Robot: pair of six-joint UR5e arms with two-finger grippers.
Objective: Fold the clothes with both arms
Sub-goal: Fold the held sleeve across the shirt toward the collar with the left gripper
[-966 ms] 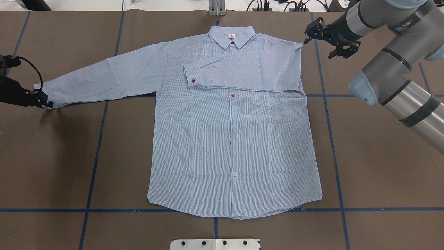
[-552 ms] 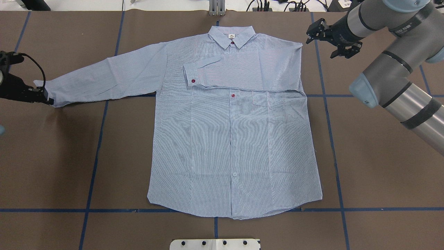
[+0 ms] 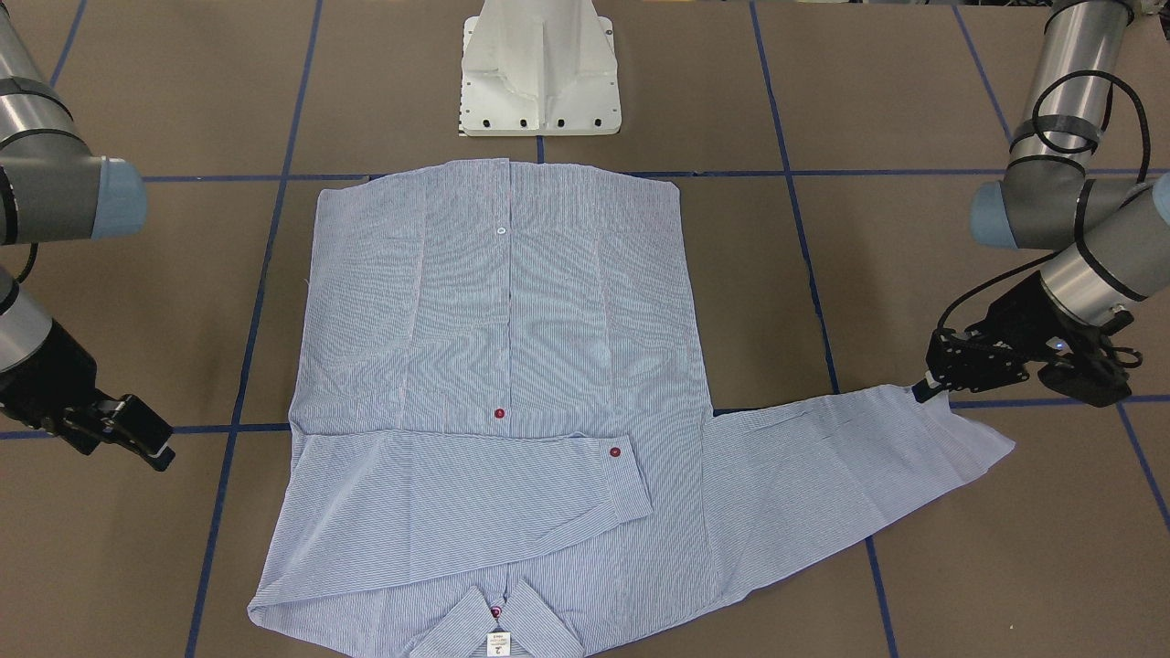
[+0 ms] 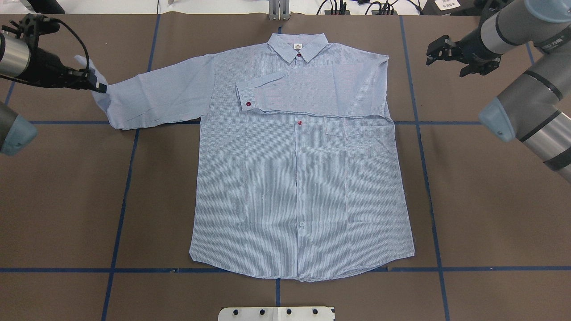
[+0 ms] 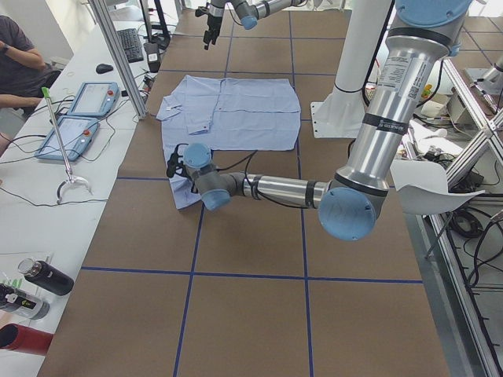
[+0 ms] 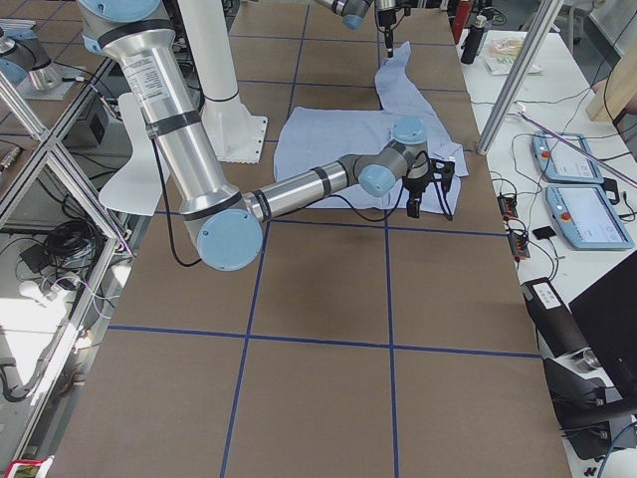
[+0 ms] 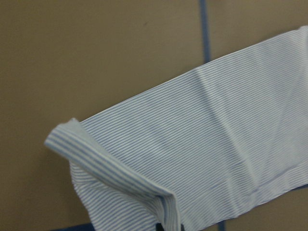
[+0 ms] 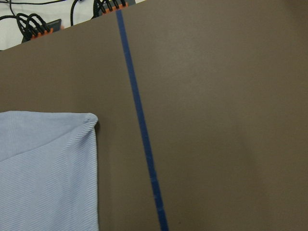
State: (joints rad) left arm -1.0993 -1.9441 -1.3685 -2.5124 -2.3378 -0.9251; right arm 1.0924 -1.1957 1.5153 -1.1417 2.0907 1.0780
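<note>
The light blue striped shirt (image 4: 299, 178) lies flat, front up, with its collar (image 4: 298, 44) at the far edge. One sleeve is folded across the chest (image 4: 308, 89). The other sleeve (image 4: 151, 98) stretches toward the robot's left. My left gripper (image 4: 92, 84) is shut on that sleeve's cuff and holds it slightly lifted; it also shows in the front-facing view (image 3: 925, 388). The cuff curls over in the left wrist view (image 7: 110, 163). My right gripper (image 4: 436, 50) is open and empty, off the shirt beyond its shoulder corner (image 8: 89, 120).
The white pedestal base (image 4: 276, 313) stands at the near edge behind the shirt's hem. Blue tape lines (image 4: 424, 156) cross the brown table. Cables and plugs (image 4: 348, 6) lie along the far edge. Teach pendants (image 5: 78, 118) and bottles (image 5: 39, 276) sit on a side bench.
My left gripper has carried the cuff toward the far edge and inward, swinging the sleeve and shortening its reach. My right gripper has moved to the right, away from the shirt's shoulder.
</note>
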